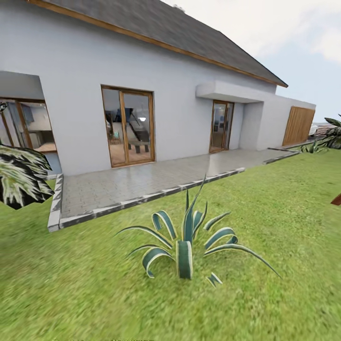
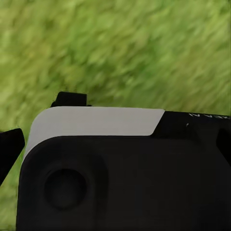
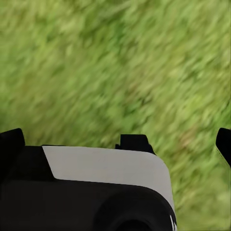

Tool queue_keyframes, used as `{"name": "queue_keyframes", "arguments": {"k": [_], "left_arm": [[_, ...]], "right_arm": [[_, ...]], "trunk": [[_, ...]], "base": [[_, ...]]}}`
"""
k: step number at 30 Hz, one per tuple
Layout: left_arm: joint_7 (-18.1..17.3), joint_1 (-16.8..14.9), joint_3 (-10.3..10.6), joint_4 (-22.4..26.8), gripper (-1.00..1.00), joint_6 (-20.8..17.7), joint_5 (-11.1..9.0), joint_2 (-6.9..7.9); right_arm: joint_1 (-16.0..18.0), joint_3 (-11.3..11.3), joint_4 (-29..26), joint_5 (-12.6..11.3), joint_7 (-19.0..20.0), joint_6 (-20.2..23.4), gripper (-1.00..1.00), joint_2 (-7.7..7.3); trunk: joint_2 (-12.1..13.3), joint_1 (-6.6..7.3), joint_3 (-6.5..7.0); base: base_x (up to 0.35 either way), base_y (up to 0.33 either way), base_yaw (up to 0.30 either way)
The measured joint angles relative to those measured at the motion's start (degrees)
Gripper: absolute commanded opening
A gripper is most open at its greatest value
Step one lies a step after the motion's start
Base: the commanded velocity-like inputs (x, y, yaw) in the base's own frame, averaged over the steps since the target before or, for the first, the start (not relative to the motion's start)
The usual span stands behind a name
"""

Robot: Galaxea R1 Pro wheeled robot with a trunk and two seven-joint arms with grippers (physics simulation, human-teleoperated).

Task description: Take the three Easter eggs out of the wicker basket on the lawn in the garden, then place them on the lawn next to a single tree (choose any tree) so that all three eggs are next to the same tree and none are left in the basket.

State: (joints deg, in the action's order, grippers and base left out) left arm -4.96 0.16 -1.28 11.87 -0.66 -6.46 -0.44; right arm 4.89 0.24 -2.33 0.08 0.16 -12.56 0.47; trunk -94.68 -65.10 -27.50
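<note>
Here the head view looks across the lawn (image 1: 265, 208) toward a white house (image 1: 156, 80) with wood-framed glass doors (image 1: 129, 127) and a paved terrace (image 1: 142, 182) along its wall. A spiky blue-green plant (image 1: 185, 239) stands in the grass near the middle, below the terrace edge. Both wrist views show blurred grass beyond black and white robot parts. Whether the jaws of either gripper are open or closed cannot be told.
</note>
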Motion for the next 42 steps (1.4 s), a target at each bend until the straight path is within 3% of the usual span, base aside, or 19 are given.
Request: {"name": "queue_keyframes", "arguments": {"k": [42], "left_arm": [[-0.01, 0.0, 0.0, -0.08, 1.0, 0.01, 0.0, -0.05]], "right_arm": [[0.0, 0.01, 0.09, 0.04, -0.01, -0.01, 1.0, 0.06]], "trunk": [[0.0, 0.0, 0.0]], "base": [[0.044, -0.281, 0.278]]}}
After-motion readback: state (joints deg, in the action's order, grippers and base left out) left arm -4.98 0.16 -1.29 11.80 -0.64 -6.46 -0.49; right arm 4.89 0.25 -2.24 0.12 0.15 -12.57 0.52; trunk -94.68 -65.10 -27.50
